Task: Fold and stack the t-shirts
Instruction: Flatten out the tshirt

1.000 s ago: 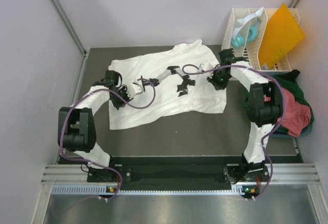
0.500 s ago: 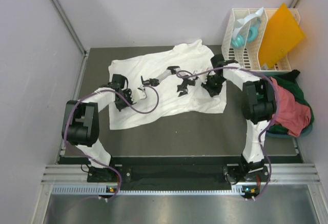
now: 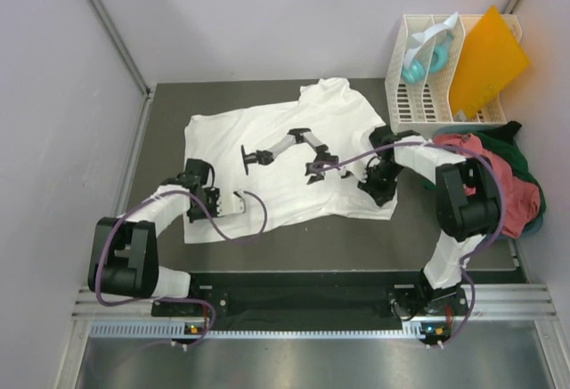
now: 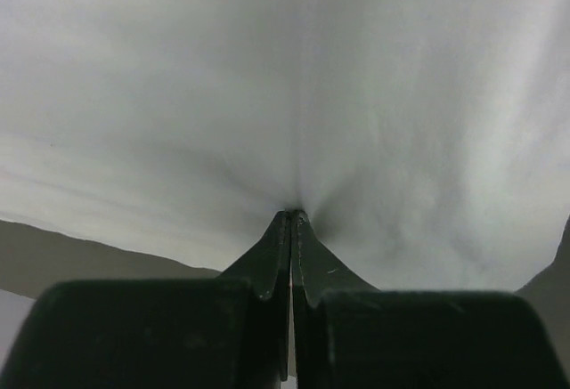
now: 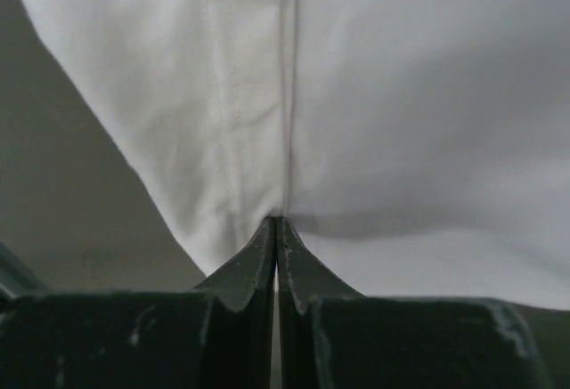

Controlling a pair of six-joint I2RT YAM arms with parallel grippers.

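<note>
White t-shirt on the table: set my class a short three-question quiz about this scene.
1. True or false: both arms' jaws are shut on the large white cloth t-shirt.
2. The stiff orange sheet stands in: A the white slatted plastic rack; B the left jaws; C the t-shirt's collar.
3. On which arm's side does the salmon-red cloth t-shirt lie?
Key: 1 true; 2 A; 3 right.

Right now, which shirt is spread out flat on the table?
The white shirt, laid out in the middle of the table; the red shirt and the green shirt lie crumpled together at its right edge.
</note>
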